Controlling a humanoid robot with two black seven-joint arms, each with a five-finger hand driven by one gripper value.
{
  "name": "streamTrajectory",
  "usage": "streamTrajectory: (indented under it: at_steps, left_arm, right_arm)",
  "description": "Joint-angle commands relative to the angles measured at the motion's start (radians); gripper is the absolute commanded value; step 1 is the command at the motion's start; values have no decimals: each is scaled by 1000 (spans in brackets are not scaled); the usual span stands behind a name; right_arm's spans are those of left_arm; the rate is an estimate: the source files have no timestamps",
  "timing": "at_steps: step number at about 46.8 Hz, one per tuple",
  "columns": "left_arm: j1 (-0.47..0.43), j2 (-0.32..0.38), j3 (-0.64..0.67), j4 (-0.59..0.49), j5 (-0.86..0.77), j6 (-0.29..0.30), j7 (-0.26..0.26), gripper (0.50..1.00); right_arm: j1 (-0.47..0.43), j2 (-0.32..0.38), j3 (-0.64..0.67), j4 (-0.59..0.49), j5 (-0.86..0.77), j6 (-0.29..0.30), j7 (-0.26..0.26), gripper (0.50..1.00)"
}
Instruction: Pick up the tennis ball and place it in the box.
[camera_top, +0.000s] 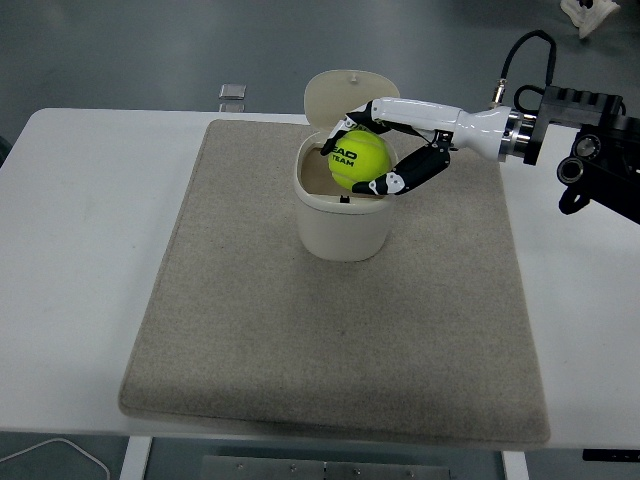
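Across the white worktop (90, 200) you have a large beige mat (340, 340) covering most of the middle, its far edge close to the worktop's back edge. Your right arm (560, 135) comes in from the right edge and reaches left over the mat's far part. On that far part stands the box (342, 225), a cream, rounded container with its hinged lid (335, 92) tipped up and back, so the mouth is open toward you. Your right hand (372, 162) is closed around the tennis ball (358, 160), fingers curled over its top and thumb pressed beneath on the near side. The yellow-green ball sits directly over the box's opening, at about rim level, with its lower part dipping just inside; you cannot tell whether it touches the rim. Past the mat's far edge, a small grey square object (232, 92) shows just beyond the worktop's back edge.
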Motion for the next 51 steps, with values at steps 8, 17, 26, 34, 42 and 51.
streamTrajectory:
  at_steps: [8, 17, 26, 34, 42, 51]
  left_arm:
    - [0, 0, 0, 0, 0, 0, 1, 996]
    - [0, 0, 0, 0, 0, 0, 0, 996]
    - [0, 0, 0, 0, 0, 0, 0, 996]
    - [1, 0, 0, 0, 0, 0, 0, 996]
    - [0, 0, 0, 0, 0, 0, 0, 996]
    - [1, 0, 0, 0, 0, 0, 0, 996]
  right_arm:
    - [-4, 3, -1, -9, -2, 1, 0, 893]
    - [-7, 8, -1, -19, -4, 1, 0, 911]
    - [-7, 6, -1, -19, 4, 16, 0, 911]
    - [6, -17, 18, -10, 11, 144, 0, 911]
    - [19, -86, 54, -6, 94, 311, 0, 913]
    - [35, -189, 54, -6, 211, 367, -3, 913]
